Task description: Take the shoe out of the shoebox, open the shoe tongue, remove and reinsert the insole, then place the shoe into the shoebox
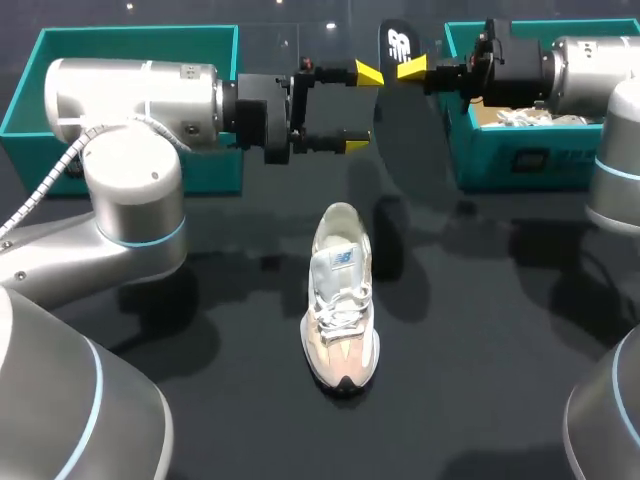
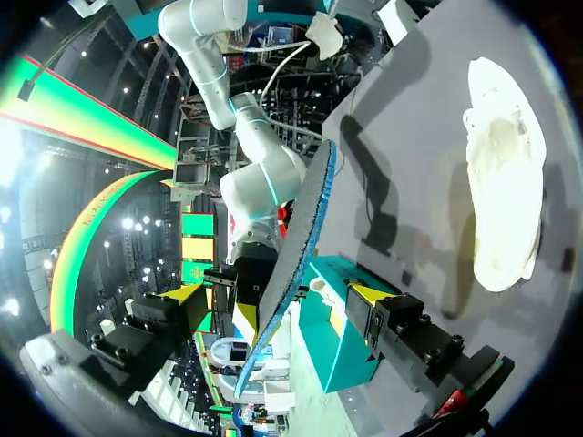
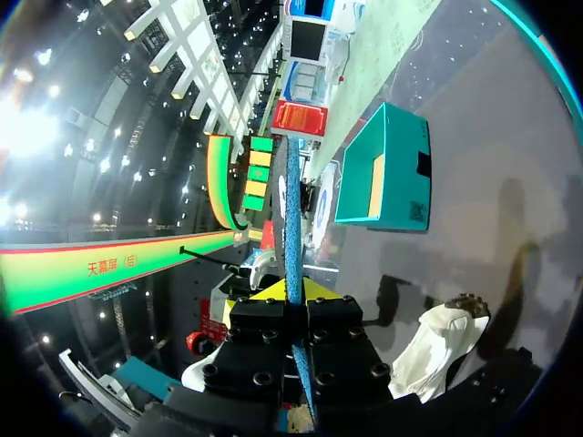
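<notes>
Shoebox (image 1: 500,150) stands at 2 o'clock on the tabletop (image 1: 480,330). The shoe (image 1: 341,300) lies at centre, toe toward 6 o'clock. The insole (image 1: 408,140), judged light, thin and floppy, hangs at 12 o'clock and is best pinched near an end. The right gripper (image 3: 293,289) clamps its upper end. The left gripper (image 1: 362,108), arm level, spreads wide just short of it, apparently without contact.

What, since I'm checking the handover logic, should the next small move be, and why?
Probably advance the left gripper and close it on the insole: its fingers stand open just short of it, while the right gripper pinches the insole's edge in the air, clear of the shoe. A second hold seems useful before reinserting.
</notes>
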### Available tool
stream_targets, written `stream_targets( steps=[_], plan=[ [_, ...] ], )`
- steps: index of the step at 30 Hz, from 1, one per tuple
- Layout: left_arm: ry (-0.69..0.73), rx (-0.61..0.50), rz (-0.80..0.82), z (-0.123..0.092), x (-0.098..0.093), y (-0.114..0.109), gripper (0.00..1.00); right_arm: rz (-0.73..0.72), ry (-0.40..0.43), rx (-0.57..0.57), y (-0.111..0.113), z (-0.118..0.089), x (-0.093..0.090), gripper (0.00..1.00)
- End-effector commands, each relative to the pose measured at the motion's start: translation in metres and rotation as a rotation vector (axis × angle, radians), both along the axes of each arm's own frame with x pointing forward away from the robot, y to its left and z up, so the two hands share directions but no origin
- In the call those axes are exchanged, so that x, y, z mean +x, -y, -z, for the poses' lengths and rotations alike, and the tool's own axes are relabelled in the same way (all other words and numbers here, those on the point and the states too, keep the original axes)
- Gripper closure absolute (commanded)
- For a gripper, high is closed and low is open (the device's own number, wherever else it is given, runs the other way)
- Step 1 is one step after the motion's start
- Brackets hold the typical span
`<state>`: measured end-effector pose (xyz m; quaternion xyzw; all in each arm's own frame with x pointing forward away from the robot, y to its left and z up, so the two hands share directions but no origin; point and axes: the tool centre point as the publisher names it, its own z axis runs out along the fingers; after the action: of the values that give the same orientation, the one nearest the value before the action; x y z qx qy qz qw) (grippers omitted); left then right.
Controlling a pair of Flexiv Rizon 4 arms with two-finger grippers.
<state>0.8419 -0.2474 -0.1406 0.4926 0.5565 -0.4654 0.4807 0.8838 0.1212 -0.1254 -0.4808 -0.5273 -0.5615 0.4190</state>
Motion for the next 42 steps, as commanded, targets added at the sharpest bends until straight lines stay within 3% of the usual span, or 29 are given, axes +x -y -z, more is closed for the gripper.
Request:
stream_targets(
  steps=[1, 8, 11, 17, 19, 22, 25, 30, 38, 42],
  plan=[
    [0.003, -0.014, -0.008, 0.006, 0.002, 0.003, 0.00, -0.024, -0.028, 0.008, -0.009, 0.006, 0.012, 1.00],
    [0.005, -0.023, -0.009, 0.011, 0.006, 0.005, 0.00, -0.038, -0.117, 0.022, -0.012, 0.013, 0.012, 1.00],
    [0.002, -0.025, -0.016, 0.013, 0.008, 0.006, 0.05, -0.033, -0.145, 0.017, -0.012, 0.015, 0.011, 1.00],
    [-0.010, -0.022, -0.025, 0.015, 0.011, 0.014, 0.25, -0.033, -0.145, 0.017, -0.012, 0.015, 0.011, 1.00],
    [-0.012, -0.021, -0.027, 0.016, 0.012, 0.018, 0.37, -0.033, -0.145, 0.017, -0.012, 0.015, 0.011, 1.00],
    [-0.015, -0.020, -0.028, 0.017, 0.012, 0.021, 0.38, -0.033, -0.145, 0.017, -0.012, 0.015, 0.011, 1.00],
    [-0.013, -0.021, -0.027, 0.015, 0.012, 0.024, 0.50, -0.033, -0.145, 0.017, -0.012, 0.015, 0.011, 1.00],
    [-0.003, -0.028, -0.022, 0.011, 0.012, 0.025, 0.58, -0.033, -0.145, 0.017, -0.012, 0.015, 0.011, 1.00],
    [0.005, -0.031, -0.022, 0.009, 0.012, 0.027, 0.64, -0.033, -0.145, 0.017, -0.012, 0.015, 0.011, 1.00],
    [0.008, -0.032, -0.022, 0.009, 0.013, 0.028, 0.75, -0.033, -0.145, 0.017, -0.012, 0.015, 0.011, 1.00]
  ],
)
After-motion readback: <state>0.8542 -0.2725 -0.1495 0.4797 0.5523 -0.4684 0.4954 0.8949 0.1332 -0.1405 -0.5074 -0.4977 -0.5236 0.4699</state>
